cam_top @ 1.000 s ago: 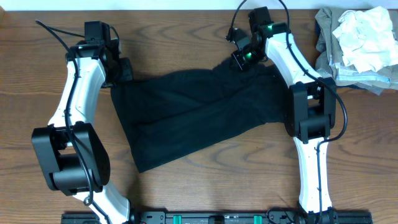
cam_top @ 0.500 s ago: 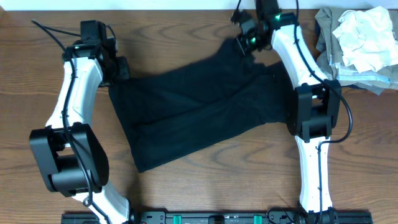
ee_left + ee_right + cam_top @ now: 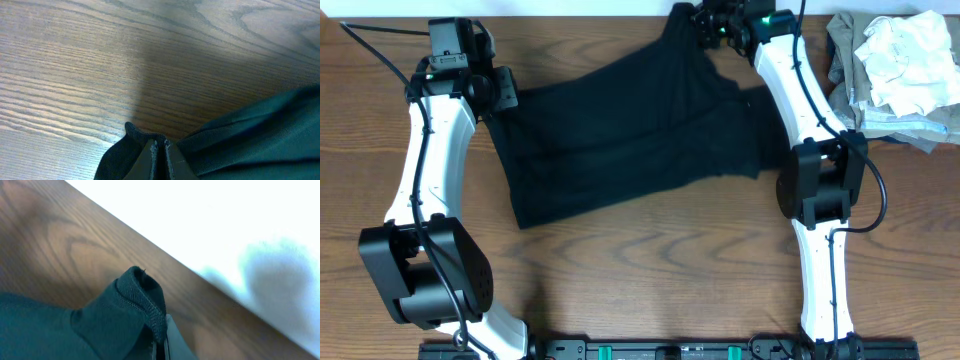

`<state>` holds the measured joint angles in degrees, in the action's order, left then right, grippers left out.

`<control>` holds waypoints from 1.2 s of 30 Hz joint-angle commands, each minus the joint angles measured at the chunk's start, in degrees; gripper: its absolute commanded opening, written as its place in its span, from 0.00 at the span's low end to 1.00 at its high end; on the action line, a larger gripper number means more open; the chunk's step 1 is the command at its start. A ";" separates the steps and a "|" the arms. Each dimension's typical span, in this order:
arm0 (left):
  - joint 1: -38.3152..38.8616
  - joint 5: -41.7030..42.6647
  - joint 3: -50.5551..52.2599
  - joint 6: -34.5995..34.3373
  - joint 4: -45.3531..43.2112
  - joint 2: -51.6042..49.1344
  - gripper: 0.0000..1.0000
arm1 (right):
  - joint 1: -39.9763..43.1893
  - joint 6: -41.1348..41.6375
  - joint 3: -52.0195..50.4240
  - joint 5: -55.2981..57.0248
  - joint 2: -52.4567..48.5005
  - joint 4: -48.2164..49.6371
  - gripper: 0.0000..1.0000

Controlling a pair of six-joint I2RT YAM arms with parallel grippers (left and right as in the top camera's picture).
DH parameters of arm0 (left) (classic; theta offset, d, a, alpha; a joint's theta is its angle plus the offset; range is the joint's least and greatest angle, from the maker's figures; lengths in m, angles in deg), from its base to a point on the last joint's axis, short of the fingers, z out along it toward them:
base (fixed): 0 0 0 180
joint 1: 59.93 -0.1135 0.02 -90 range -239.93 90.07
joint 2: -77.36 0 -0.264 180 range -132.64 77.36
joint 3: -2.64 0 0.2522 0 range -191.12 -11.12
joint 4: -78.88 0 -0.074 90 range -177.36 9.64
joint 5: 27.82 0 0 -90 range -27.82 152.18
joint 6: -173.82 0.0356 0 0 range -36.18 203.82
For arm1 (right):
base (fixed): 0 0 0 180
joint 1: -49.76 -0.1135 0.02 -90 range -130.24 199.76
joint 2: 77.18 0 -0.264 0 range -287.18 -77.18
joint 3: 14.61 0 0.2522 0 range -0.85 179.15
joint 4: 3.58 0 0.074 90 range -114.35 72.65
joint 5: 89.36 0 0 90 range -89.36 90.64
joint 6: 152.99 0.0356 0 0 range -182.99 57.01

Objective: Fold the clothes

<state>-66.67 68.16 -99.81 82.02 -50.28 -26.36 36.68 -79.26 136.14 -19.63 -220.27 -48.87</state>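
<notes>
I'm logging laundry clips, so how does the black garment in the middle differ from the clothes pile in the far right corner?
The black garment lies spread out, mostly flat; the clothes pile is a crumpled heap. The garment is one dark piece; the pile mixes white, grey-green and pale blue fabric. The left tool and right tool each pinch the garment's edge; nothing touches the pile. Only the pile rests fully on the wooden table.

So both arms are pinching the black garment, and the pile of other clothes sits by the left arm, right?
Not quite. The overhead view shows the pile of clothes by the right arm. The rest holds: the left end effector and right end effector each pinch the black garment.
</notes>
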 commanded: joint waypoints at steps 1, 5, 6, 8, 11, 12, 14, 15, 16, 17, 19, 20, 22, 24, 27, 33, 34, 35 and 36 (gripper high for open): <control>-0.31 -0.63 -1.29 0.55 0.37 0.85 0.06 | -0.83 -1.16 0.85 0.98 0.48 -0.35 0.01; -0.31 -0.66 -1.29 0.55 2.95 0.85 0.06 | -0.79 -1.16 0.96 0.96 1.03 -8.61 0.01; -0.31 -0.66 -1.29 0.55 3.72 0.85 0.06 | -0.68 -1.16 0.96 0.96 1.16 -10.95 0.01; -0.33 -0.66 -1.29 0.55 5.55 0.85 0.06 | -0.17 -1.16 0.96 0.94 2.14 -17.22 0.01; -0.31 -0.66 -1.25 0.55 8.98 0.85 0.06 | 0.50 -1.27 0.96 0.98 4.33 -24.63 0.01; -0.31 -0.63 -1.16 0.50 10.25 0.85 0.06 | 0.81 -1.42 0.96 0.98 4.94 -26.12 0.01; -0.31 -0.63 -0.83 0.48 12.31 0.85 0.06 | 1.55 -1.40 0.96 0.96 5.70 -27.82 0.01; -0.28 -0.63 -0.46 0.48 13.27 0.85 0.06 | 1.90 -1.38 0.96 0.96 5.75 -28.65 0.01; -0.24 -0.61 -0.02 0.48 14.19 0.85 0.06 | 2.25 -1.38 0.96 0.96 5.77 -29.64 0.01; -0.24 -0.63 0.46 0.48 14.95 0.85 0.06 | 2.54 -1.42 0.96 0.98 5.77 -30.71 0.01; -0.26 -0.61 1.90 0.48 16.35 0.85 0.06 | 3.26 -1.88 0.96 0.98 5.73 -33.64 0.01; -0.26 -0.63 2.64 0.48 16.68 0.85 0.06 | 3.58 -2.43 0.94 1.01 5.73 -34.99 0.01; -0.26 -0.61 4.46 0.48 16.76 0.85 0.06 | 4.37 -3.13 0.96 1.01 5.73 -38.40 0.01; -0.26 -0.61 6.29 0.48 16.65 0.85 0.06 | 5.01 -3.13 0.94 0.98 5.73 -42.01 0.02; -0.26 -0.63 8.94 0.50 16.61 0.85 0.06 | 5.62 -3.91 -0.22 1.01 5.70 -47.12 0.26; -0.26 -0.63 12.50 0.50 15.78 0.85 0.06 | 5.68 -4.37 -1.07 3.32 5.70 -54.34 0.41; -0.26 -0.63 12.61 0.50 16.00 0.85 0.06 | 5.68 -4.35 -1.07 3.74 5.70 -55.01 0.41; -0.26 -0.63 12.61 0.50 16.20 0.85 0.06 | 5.70 -4.35 -1.07 3.91 5.70 -55.60 0.41; -0.26 -0.63 12.61 0.50 16.31 0.85 0.09 | 5.75 -4.35 -1.07 3.96 5.70 -55.74 0.40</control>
<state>-66.67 68.18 -87.48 82.37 -34.43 -26.34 42.25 -83.04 135.44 -16.86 -216.32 -104.08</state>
